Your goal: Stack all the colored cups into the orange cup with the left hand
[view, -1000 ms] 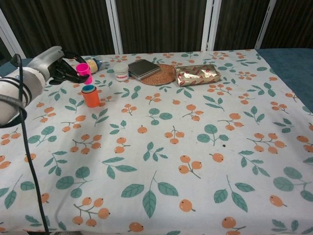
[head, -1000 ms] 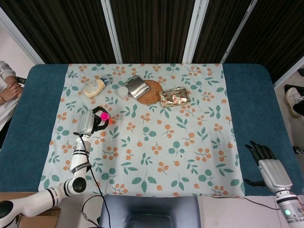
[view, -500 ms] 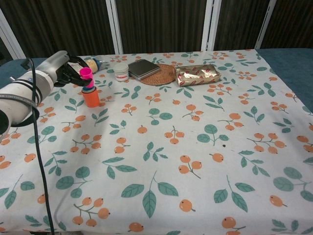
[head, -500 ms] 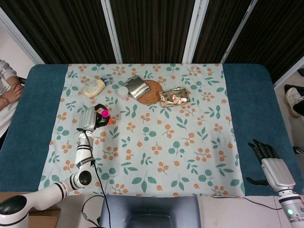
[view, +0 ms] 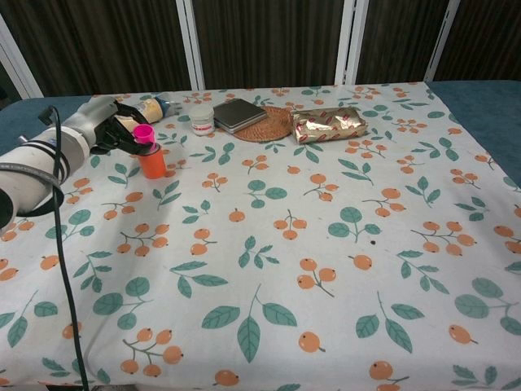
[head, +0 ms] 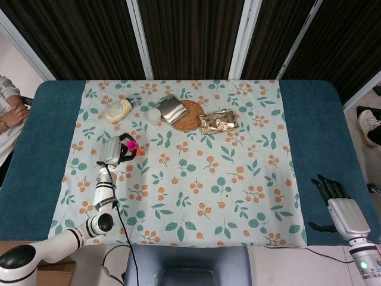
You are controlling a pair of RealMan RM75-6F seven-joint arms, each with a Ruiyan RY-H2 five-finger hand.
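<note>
The orange cup (view: pixel 151 164) stands upright on the left of the floral cloth, with a blue cup's rim just showing at its mouth. A pink cup (view: pixel 144 133) sits upright in the top of that stack. My left hand (view: pixel 114 129) is right beside it on the left, its fingers (view: pixel 130 114) curled around the pink cup's rim. In the head view the pink cup (head: pixel 132 145) shows at the tip of my left hand (head: pixel 116 150). My right hand (head: pixel 336 205) rests at the table's front right edge, fingers straight and apart, holding nothing.
Along the back stand a yellow bottle (view: pixel 155 106), a small white jar (view: pixel 201 119), a dark wallet (view: pixel 238 113) on a woven mat (view: pixel 273 126), and a gold wrapped packet (view: pixel 329 123). A black cable (view: pixel 63 269) hangs from my left arm.
The pink cup has gone from held high and tilted beside the orange cup to upright and lower, seated in the stack. My right hand shifted slightly to the right.
</note>
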